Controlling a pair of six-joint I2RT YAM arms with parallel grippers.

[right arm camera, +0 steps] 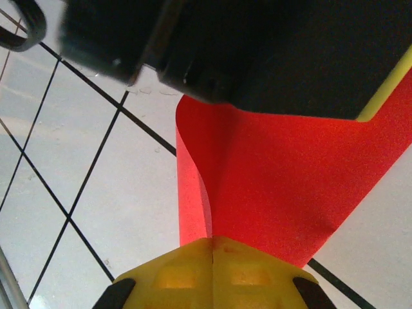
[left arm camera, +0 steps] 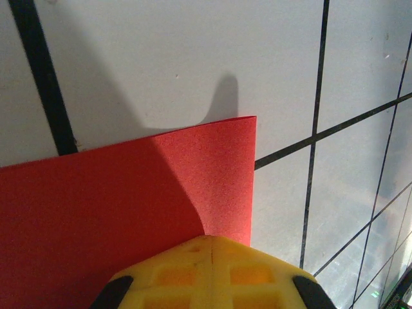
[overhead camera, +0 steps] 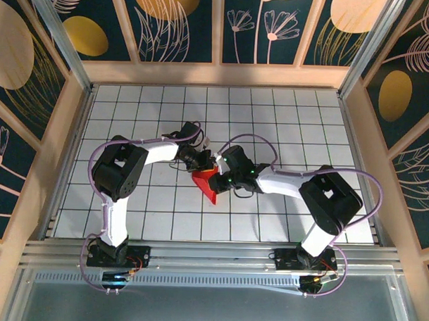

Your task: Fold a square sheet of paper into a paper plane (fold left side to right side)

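Two end effectors meet over the middle of the worktop point(overhead camera: 128, 207), both clenched on the square sheet of paper point(overhead camera: 207, 183). The left end effector point(left arm camera: 212, 248) has its yellow fingers pressed together on one edge, and a free corner beyond them casts a shadow on the worktop. The right end effector point(right arm camera: 212, 248) pinches another edge, where the sheet curls into a soft bend. The sheet hangs partly raised off the worktop, near its centre.

One square sheet of paper point(overhead camera: 208, 184), two arms point(overhead camera: 122, 173) point(overhead camera: 331, 196).
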